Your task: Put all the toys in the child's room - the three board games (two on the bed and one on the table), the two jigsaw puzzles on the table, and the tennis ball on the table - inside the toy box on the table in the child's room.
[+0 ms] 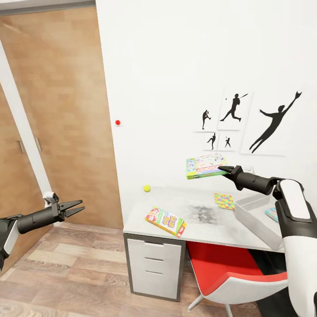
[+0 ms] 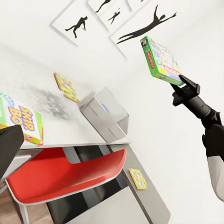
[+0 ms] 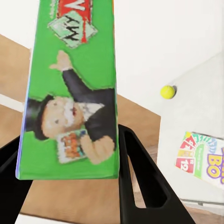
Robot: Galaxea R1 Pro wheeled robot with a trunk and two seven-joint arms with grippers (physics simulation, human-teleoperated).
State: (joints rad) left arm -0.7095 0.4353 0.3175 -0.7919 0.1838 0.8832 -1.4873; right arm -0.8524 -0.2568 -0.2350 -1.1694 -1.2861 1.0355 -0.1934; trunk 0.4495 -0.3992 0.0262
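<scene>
Right gripper [image 1: 225, 169] pinches a bright green board game [image 1: 206, 165] by its edge, holding it in the air above the table [image 1: 193, 229], near the toy box [image 1: 255, 215]. On the tabletop lie a yellow-green-red board game [image 1: 166, 220], a tennis ball [image 1: 146, 188] and a jigsaw puzzle [image 1: 224, 200]. Left gripper [image 1: 75, 208] hangs spread and empty beside the wooden door [image 1: 66, 114].

The table [image 1: 198, 229] carries a tennis ball [image 1: 146, 188], a lettered board game [image 1: 166, 221] (near the front edge), a jigsaw puzzle [image 1: 224, 201] and the toy box [image 1: 255, 215].
</scene>
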